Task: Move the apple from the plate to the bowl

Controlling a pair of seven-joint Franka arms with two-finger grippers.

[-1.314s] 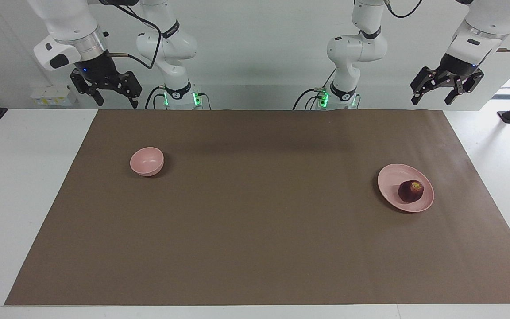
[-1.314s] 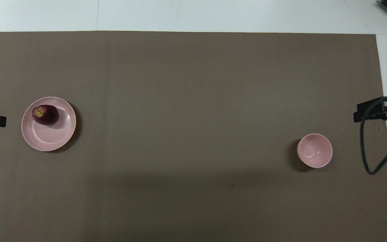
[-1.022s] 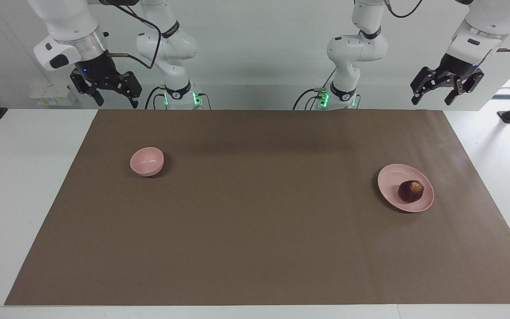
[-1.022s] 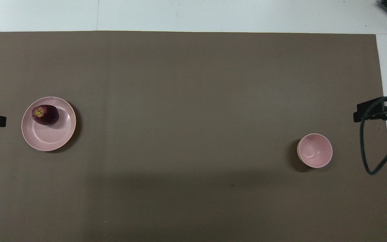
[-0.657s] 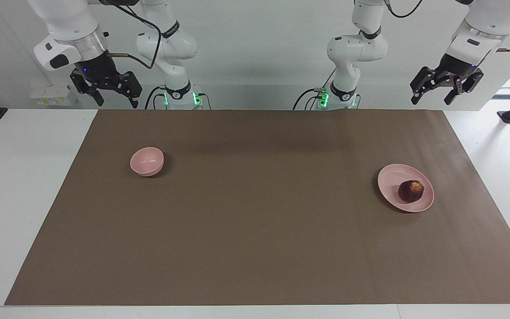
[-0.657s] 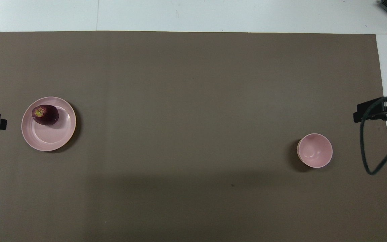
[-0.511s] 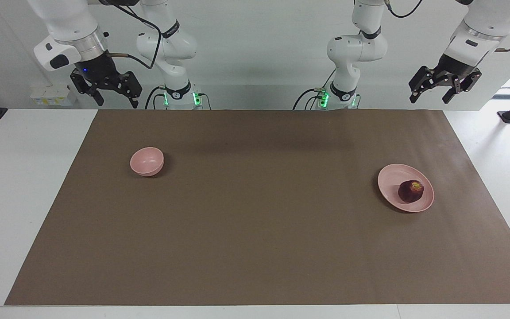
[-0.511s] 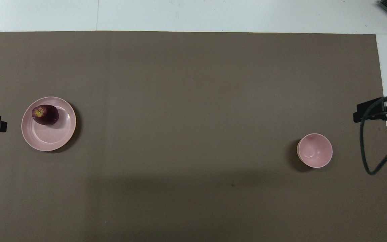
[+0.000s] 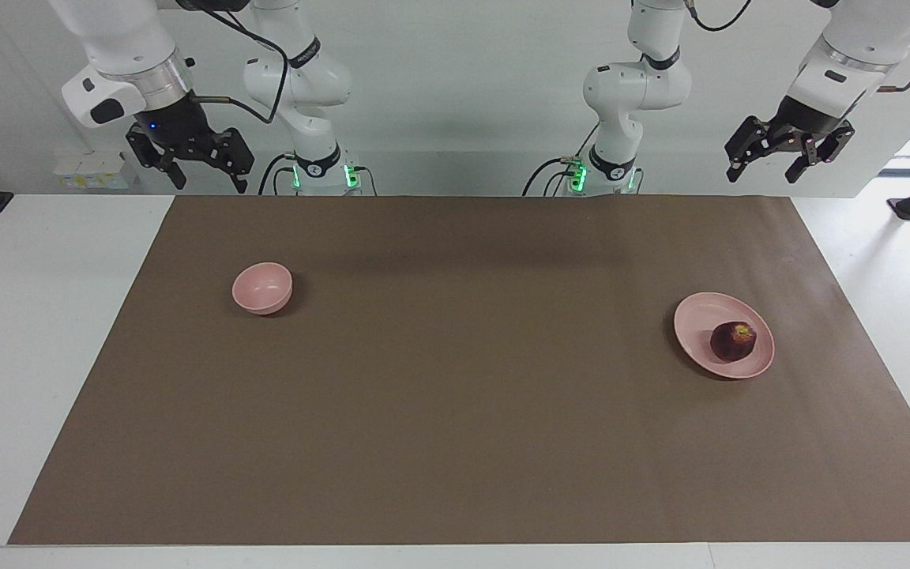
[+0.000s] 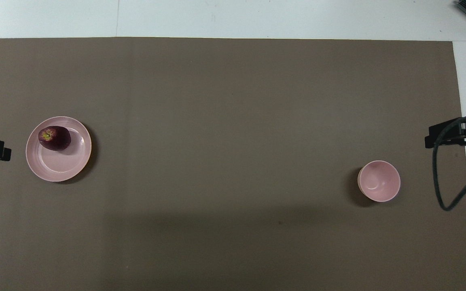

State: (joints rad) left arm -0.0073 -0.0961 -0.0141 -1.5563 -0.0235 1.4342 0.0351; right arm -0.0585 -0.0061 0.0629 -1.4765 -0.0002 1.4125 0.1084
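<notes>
Here I see the small dark red apple on the flat pale pink plate; my left gripper and right gripper hang open, empty.

— How many things do you count on your table?

— I see one apple, one plate and one bowl.

— Anything under them?

— One brown mat.

— And of yourself?

— Two arms, so two grippers: my left gripper and my right gripper.
</notes>
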